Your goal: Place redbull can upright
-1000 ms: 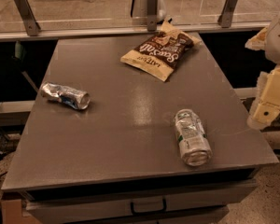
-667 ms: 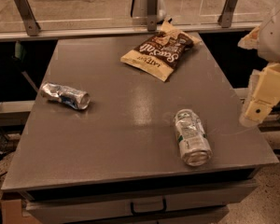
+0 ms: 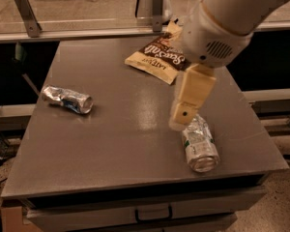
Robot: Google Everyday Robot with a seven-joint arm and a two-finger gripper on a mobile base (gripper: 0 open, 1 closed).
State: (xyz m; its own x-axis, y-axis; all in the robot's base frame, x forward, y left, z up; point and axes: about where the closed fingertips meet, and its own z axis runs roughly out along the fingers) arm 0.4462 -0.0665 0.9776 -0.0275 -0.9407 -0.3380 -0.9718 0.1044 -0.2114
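The redbull can (image 3: 67, 99) is thin and silver with blue patches. Its body is dented and crinkled. It lies on its side near the left edge of the grey table (image 3: 121, 144). One round end faces right. Nothing touches it.

The gripper (image 3: 182, 116) hangs over the right half of the table, well apart from the redbull can. It is cream in colour and its tip points down. I cannot tell if it is spread or pressed together. No thing shows in its grip. In the picture its tip overlaps the far end of the wide can (image 3: 199, 141), which lies on its side. I cannot tell how high the tip is, or if they touch. The white arm (image 3: 222, 23) comes in from the top right and hides part of the bag (image 3: 154, 58).
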